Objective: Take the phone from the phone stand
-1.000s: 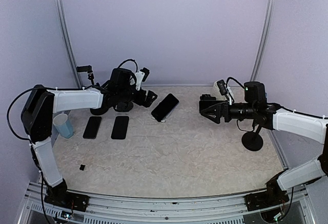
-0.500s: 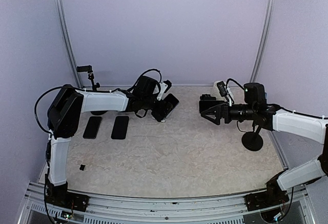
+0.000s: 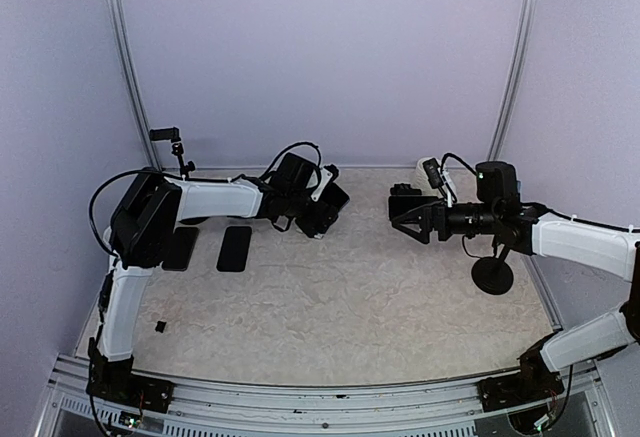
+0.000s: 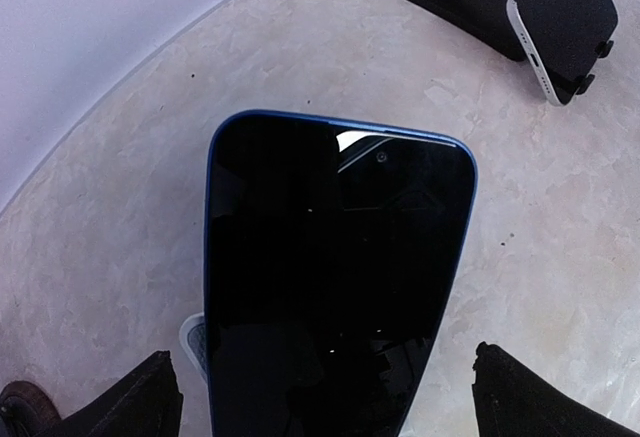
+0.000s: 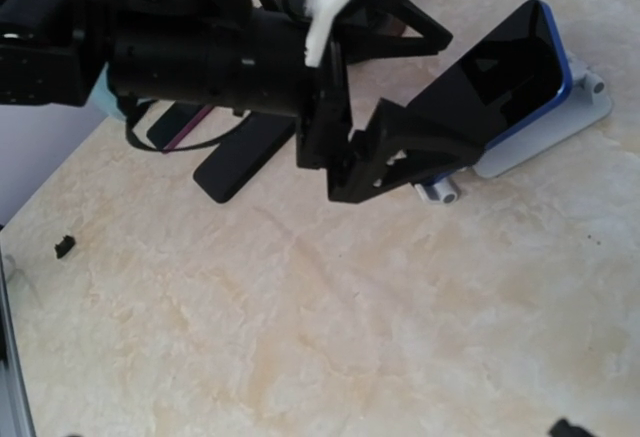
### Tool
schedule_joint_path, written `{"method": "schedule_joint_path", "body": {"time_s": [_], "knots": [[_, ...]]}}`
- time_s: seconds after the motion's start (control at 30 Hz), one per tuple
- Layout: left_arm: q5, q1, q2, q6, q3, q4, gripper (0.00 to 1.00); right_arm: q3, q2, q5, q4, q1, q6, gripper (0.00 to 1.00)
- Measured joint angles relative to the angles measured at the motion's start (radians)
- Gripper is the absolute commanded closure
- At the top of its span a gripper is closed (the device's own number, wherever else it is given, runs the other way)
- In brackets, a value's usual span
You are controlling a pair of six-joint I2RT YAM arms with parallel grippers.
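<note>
The phone (image 4: 335, 277) has a black screen and a blue edge and leans on a white phone stand (image 4: 193, 342). In the top view the phone (image 3: 333, 200) sits at the back middle of the table. My left gripper (image 4: 335, 402) is open, with one fingertip on each side of the phone's lower end and a gap on both sides. It also shows in the top view (image 3: 320, 219) and in the right wrist view (image 5: 385, 162), in front of the phone (image 5: 510, 62) and the stand (image 5: 545, 132). My right gripper (image 3: 398, 217) is open and empty, to the right of the phone and pointing at it.
Two black phones (image 3: 181, 247) (image 3: 234, 248) lie flat at the left. A second phone on a black stand (image 4: 560, 12) stands to the right of the blue phone. A black round-based stand (image 3: 493, 275) is at the right. A small black piece (image 3: 160, 327) lies at the front left.
My left arm has swung right from the back left of the table to the phone on the stand, and its open gripper now straddles the phone. The right arm has not moved.
</note>
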Motion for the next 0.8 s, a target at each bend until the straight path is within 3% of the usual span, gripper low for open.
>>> {"method": "schedule_joint_path", "body": {"time_s": [0.4,0.8], "knots": [[0.004,0.026,0.060,-0.007,0.048,-0.029,0.02,0.000,0.000,0.000,0.000,0.000,0.000,0.00],[0.081,0.059,0.066,-0.056,0.060,-0.029,0.24,0.000,0.014,0.000,0.000,0.000,0.000,0.00]]}}
